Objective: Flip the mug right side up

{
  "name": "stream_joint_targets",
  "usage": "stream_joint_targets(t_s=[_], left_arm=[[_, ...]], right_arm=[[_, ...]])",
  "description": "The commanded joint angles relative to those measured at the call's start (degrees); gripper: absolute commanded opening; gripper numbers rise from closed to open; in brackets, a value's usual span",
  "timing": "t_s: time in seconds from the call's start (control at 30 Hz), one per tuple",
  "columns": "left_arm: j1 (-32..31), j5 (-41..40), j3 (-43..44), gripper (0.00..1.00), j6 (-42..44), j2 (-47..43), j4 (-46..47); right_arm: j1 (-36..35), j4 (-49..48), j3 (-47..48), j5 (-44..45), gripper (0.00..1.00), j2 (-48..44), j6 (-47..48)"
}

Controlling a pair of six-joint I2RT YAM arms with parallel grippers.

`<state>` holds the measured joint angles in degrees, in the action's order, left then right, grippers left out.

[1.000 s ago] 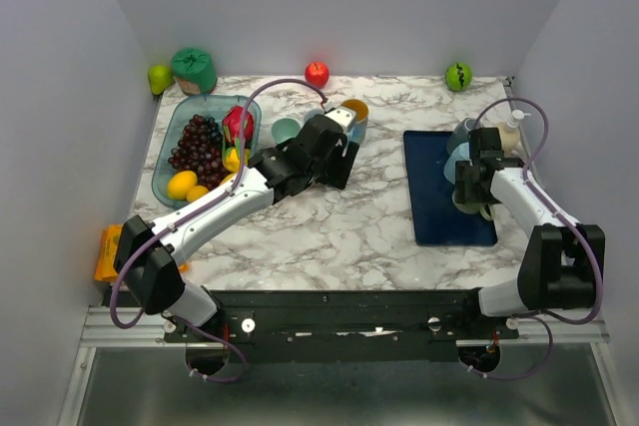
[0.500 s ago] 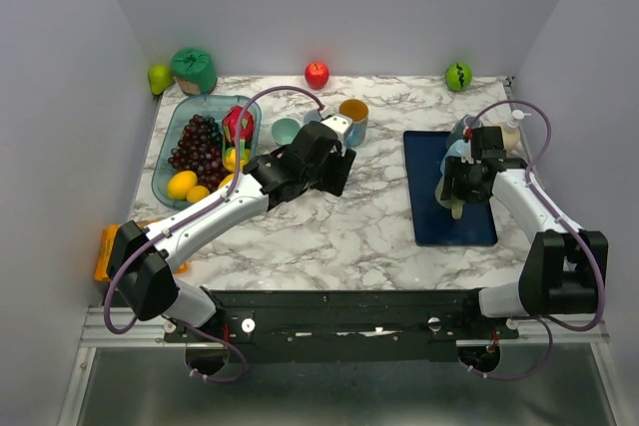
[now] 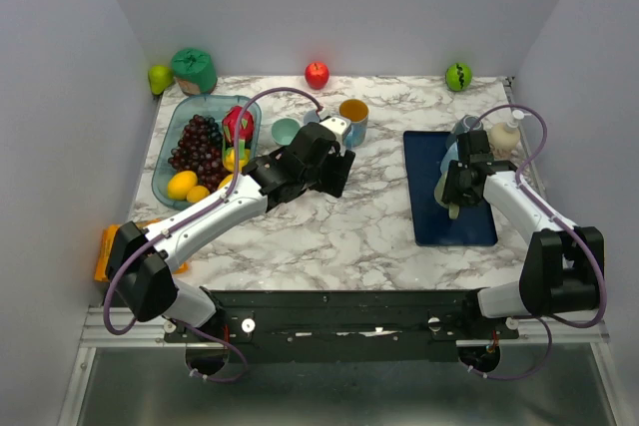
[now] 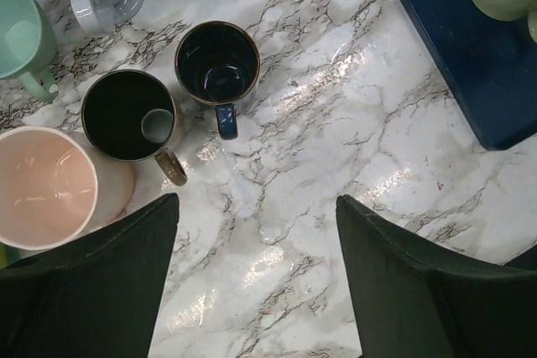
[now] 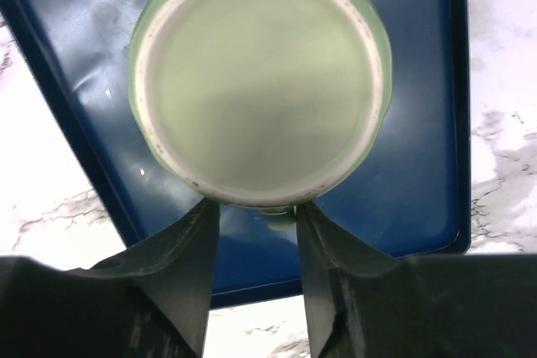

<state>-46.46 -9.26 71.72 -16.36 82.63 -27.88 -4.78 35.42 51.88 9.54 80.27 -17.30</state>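
The pale green mug [image 5: 260, 81] stands upside down on the blue tray [image 5: 75, 56], its flat base facing the right wrist camera. My right gripper [image 5: 256, 232] is open, its fingers on either side of the mug's small handle [image 5: 281, 217], the right finger close to it. In the top view the right gripper [image 3: 454, 195] hovers over the tray [image 3: 429, 221], and only an edge of the mug [image 3: 455, 211] shows. My left gripper [image 4: 256, 274] is open and empty above bare marble, also seen in the top view [image 3: 334, 172].
Upright mugs stand near the left gripper: dark blue [image 4: 217, 63], black [image 4: 127, 115], pink [image 4: 42, 186], mint [image 4: 21, 35]. A light blue mug [image 3: 457, 152] and a bottle [image 3: 507, 137] sit behind the green mug. A fruit tray [image 3: 240, 107] is at the back left.
My right gripper has shifted a little left over the blue tray, staying at the green mug. My left gripper has drawn back slightly from the group of mugs.
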Motion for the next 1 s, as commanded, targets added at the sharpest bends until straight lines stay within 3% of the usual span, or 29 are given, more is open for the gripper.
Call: stream_joint_targets(t_s=[0.0,0.17,0.27,0.3,0.37,0.47,0.6,0.97], left_arm=[[0.31,1.52,-0.8,0.85,-1.22,-2.47,1.25],[0.75,2.05,-0.88,0.88,-2.01,-3.44,1.6],[1.19,3.19,-0.97,0.9,-2.45,-3.97,1.86],[1.37,3.54,-1.06,0.91,-2.45,-4.14,2.12],[1.98,4.85,-1.32,0.93,-2.97,-4.67,2.48],[2.6,6.18,-1.94,0.99,-3.24,-5.54,3.18],[3.13,7.58,-2.73,0.99,-3.76,-7.04,4.41],[5.06,15.48,-3.78,0.99,-8.16,-10.03,8.01]], right_arm=[[-0.59,-2.37,-0.99,5.31,0.44,1.55,-3.18],[-1.55,-3.69,-1.51,7.59,0.38,2.61,-4.23],[-1.99,-4.39,-1.87,9.18,0.23,2.7,-5.37],[-1.99,-4.48,-1.87,9.27,0.09,2.79,-5.46],[-2.17,-4.4,-1.69,9.18,0.01,3.05,-5.73],[-2.69,-3.96,-1.6,8.83,0.01,2.79,-5.55],[-3.66,-4.04,-1.78,5.67,0.01,-0.54,-5.11],[-7.7,-4.12,2.52,-13.47,0.01,-18.9,-11.78]])
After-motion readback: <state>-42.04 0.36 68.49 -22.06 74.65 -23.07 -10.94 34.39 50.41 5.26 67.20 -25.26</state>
